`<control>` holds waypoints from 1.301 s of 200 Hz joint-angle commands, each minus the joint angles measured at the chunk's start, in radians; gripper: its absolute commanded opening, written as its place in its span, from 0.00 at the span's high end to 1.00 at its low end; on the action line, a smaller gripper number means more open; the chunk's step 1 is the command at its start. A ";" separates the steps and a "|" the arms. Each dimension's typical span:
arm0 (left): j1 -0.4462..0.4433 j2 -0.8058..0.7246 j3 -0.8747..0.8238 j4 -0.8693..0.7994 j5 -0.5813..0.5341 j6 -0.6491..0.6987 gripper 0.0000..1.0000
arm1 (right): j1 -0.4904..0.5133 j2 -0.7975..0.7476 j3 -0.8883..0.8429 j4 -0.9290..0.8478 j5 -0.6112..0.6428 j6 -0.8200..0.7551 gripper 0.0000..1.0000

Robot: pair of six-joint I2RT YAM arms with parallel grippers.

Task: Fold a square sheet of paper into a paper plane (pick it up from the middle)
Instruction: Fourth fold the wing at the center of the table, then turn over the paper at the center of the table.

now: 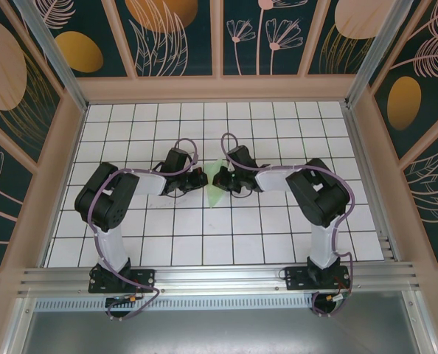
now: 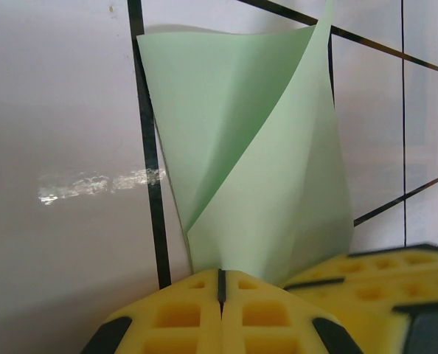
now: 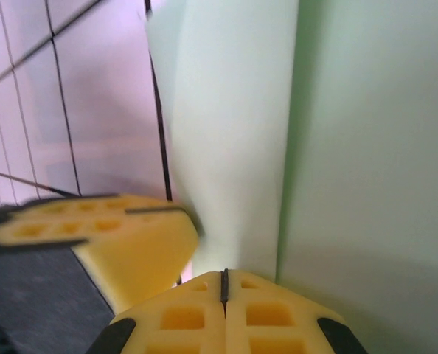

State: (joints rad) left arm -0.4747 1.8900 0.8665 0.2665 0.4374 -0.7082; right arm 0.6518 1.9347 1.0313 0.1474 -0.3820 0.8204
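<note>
left pincer [image 1: 203,179] and right pincer [image 1: 216,179] block centre; outer tiles [image 1: 130,118] open

The square sheet of paper [image 1: 216,193] is thin, plain, pale mint-green and unmarked, and sits partly folded over itself rather than flat. In the left wrist view it [image 2: 256,169] forms a cone-like wrap with one flap overlapping the other, narrow at the base and widening away. The paper's middle is pinched by the left fingers [image 2: 182,313] and the right fingers [image 3: 278,317], above the middle of the gridded worktop [image 1: 278,236].

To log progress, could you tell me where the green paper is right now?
In the top view the green paper is mid-table, pinched by the left fingers and right fingers.
</note>
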 commanded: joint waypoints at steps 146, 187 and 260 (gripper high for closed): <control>0.001 -0.136 0.018 -0.060 -0.014 0.009 0.70 | -0.046 -0.128 0.046 -0.090 0.191 -0.034 0.78; 0.002 -0.246 -0.028 -0.089 -0.168 -0.010 0.55 | -0.052 -0.065 0.079 -0.122 0.171 -0.056 0.67; 0.013 -0.279 -0.103 -0.068 -0.208 -0.028 0.45 | -0.060 0.048 0.140 -0.070 0.043 -0.103 0.67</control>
State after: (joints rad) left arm -0.4698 1.6257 0.7856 0.2008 0.2474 -0.7189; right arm 0.6018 1.9621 1.1450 0.0486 -0.2760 0.7540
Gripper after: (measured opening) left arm 0.536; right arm 0.339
